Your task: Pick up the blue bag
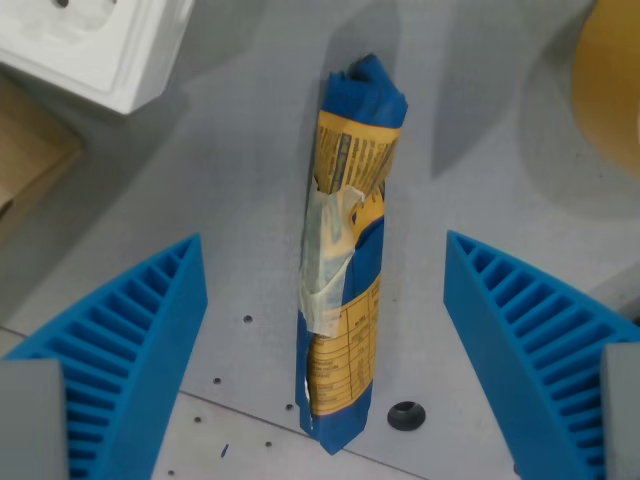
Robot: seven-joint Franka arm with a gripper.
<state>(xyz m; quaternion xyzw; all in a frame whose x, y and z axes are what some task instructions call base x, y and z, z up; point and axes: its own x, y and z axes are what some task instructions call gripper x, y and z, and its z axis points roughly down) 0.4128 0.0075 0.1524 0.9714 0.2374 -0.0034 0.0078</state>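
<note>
Wrist view: the blue bag (345, 250) lies on the grey counter (250, 150), rolled into a long narrow bundle that runs from the upper middle of the picture down to the lower middle. Its wrapper is blue with orange-yellow printed panels, and a strip of pale tape crosses it near the middle. The pincer (325, 350) hangs above it with its 2 ribbed blue fingers spread wide apart, 1 finger (130, 340) at the wrist view's left and the other (530, 340) at the wrist view's right. The bag sits between them, touching neither, with bare counter showing on both sides. A small black round fitting (405, 414) sits in the counter just beside the bag's lower end, on the wrist view's right. A white moulded object (90, 45) fills the upper left corner, and part of a yellow round thing (610, 80) shows at the upper right edge, both well apart from the bag.
</note>
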